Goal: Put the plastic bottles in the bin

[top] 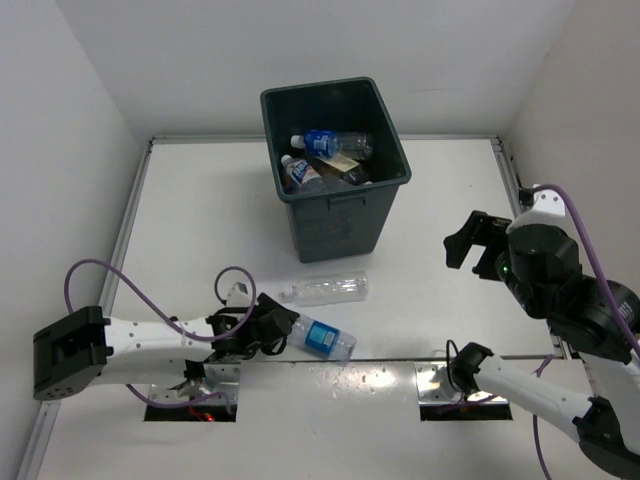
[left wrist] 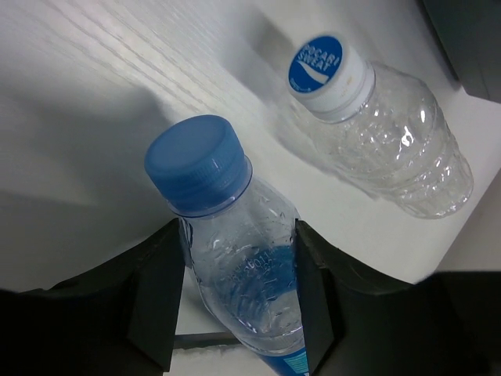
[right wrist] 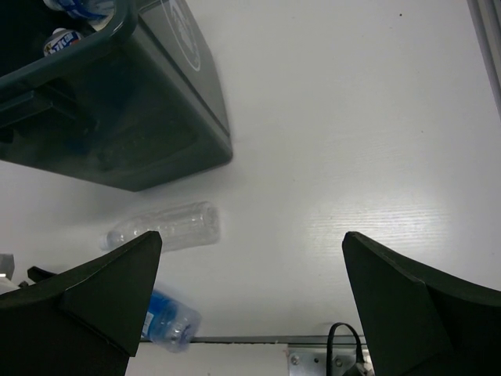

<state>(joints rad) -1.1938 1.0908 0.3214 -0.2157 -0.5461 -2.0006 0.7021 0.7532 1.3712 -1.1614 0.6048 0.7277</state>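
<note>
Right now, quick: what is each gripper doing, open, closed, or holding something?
Left gripper: shut on the small clear plastic bottle with the blue cap.
Right gripper: open, holding nothing.

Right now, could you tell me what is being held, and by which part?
The left gripper grips the blue-capped bottle by its shoulder, just below the cap; the right gripper is open, holding nothing.
</note>
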